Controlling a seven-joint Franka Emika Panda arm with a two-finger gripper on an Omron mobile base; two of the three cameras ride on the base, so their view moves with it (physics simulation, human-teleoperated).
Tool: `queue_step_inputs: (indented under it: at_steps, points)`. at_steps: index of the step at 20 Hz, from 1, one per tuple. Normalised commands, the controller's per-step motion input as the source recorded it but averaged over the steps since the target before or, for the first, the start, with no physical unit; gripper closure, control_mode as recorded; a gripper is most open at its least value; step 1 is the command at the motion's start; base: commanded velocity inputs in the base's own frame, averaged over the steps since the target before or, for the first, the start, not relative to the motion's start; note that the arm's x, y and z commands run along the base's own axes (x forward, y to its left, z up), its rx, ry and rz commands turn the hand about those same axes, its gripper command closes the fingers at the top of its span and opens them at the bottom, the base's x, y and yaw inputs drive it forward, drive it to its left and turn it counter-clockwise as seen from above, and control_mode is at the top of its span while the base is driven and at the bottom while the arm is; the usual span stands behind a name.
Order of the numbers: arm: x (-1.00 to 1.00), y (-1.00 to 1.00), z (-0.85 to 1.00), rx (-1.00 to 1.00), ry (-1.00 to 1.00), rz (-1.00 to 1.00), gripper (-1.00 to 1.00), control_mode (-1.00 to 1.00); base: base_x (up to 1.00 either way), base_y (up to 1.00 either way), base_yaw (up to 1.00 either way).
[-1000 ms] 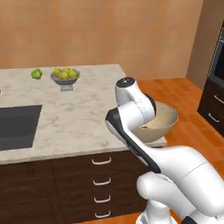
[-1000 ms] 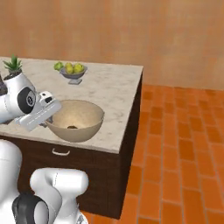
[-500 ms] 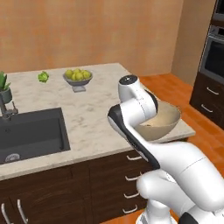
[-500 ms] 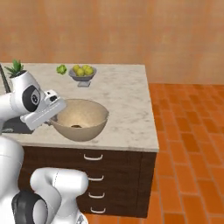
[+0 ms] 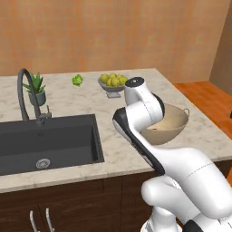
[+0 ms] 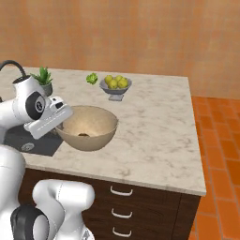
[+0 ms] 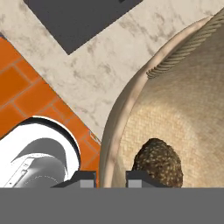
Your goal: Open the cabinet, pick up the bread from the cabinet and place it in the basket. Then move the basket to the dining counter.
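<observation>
One broad pale marble-look bench (image 6: 154, 126) spans the scene, backed by an orange-tan wall, with dark wood drawers (image 6: 117, 211) under its near edge and orange brick floor (image 6: 220, 159) to the right. Set into the left part of the bench is a dark sink (image 5: 45, 142), with a curved black tap (image 5: 25, 93) rising at its far side. The white arm bends over the near right part of the bench, its pincer (image 7: 110, 178) clamped narrow on the wall of the basket (image 6: 89, 127), one fingertip inside the rim and one outside, as the hand view shows. The basket, a wide woven tan bowl with a rope-like handle on its rim, is over the bench just right of the sink; whether it rests on the surface or is lifted clear I cannot tell. Inside it, at the bottom, lies the bread (image 7: 158, 162), a dark brown speckled lump. Far behind the basket stands a grey fruit bowl (image 5: 112, 84) of yellow-green fruit, a small green vegetable (image 5: 77, 80) to its left, and a little potted plant (image 5: 35, 89) beside the tap.
</observation>
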Motion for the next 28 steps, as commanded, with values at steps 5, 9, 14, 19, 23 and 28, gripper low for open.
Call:
queue_step_inputs:
  at_steps: [5,9,14,19,23,28]
  points:
    - [0.27,0.00,-0.08,0.00,-0.06,0.00,1.00,-1.00,0.21,0.00,0.05]
    - [0.74,0.00,-0.32,0.00,-0.04,0.00,1.00,-1.00,0.00,0.00,0.00]
    - [0.95,-0.04,-0.79,0.00,-0.02,0.00,1.00,-1.00,0.00,0.00,0.00]
    - [0.45,-0.14,-0.79,-0.01,0.17,0.00,1.00,-1.00,0.00,0.00,0.00]
    - [0.25,-0.05,-0.54,0.00,0.11,0.00,1.00,-1.00,0.00,0.00,0.00]
    - [0.11,0.00,-0.29,0.00,0.00,0.00,1.00,-1.00,0.00,0.00,0.00]
